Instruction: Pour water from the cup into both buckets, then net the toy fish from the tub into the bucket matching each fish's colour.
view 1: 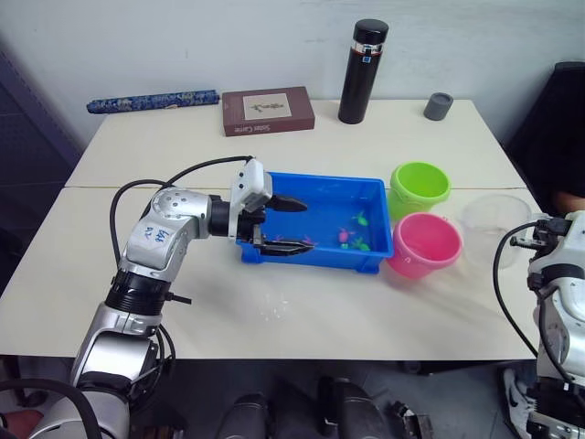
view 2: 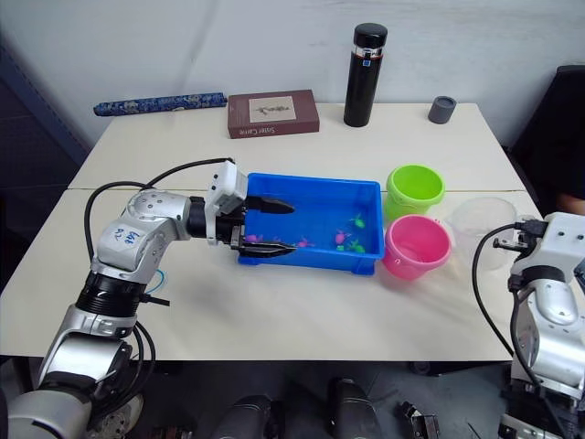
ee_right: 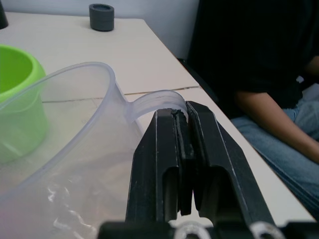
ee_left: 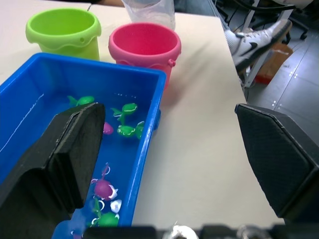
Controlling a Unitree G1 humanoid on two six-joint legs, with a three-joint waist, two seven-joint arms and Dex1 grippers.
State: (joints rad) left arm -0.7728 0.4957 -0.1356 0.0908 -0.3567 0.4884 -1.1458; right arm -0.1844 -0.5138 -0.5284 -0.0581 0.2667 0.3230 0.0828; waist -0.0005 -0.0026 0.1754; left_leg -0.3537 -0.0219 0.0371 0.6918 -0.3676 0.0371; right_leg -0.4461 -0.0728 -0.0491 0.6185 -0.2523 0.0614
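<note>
Clear cup (ee_right: 65,164) handle pinched by right gripper (ee_right: 182,119); left gripper (view 1: 285,225) agape over tub (view 1: 370,192)

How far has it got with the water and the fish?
The right gripper is shut on the clear cup by its handle, beside the buckets. All the toy fish lie in the blue tub; the pink bucket holds none. The left gripper, jaws open, straddles the tub's rim. Netting remains.

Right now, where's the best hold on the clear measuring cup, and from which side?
Take the cup by its handle, the thin loop arcing off the rim on the side away from the buckets. Come in from the robot's right, fingers pinching the loop. The right gripper is shut on it there. The bowl looks too wide and slick for a wall grip, and the pink bucket crowds its other side.
</note>
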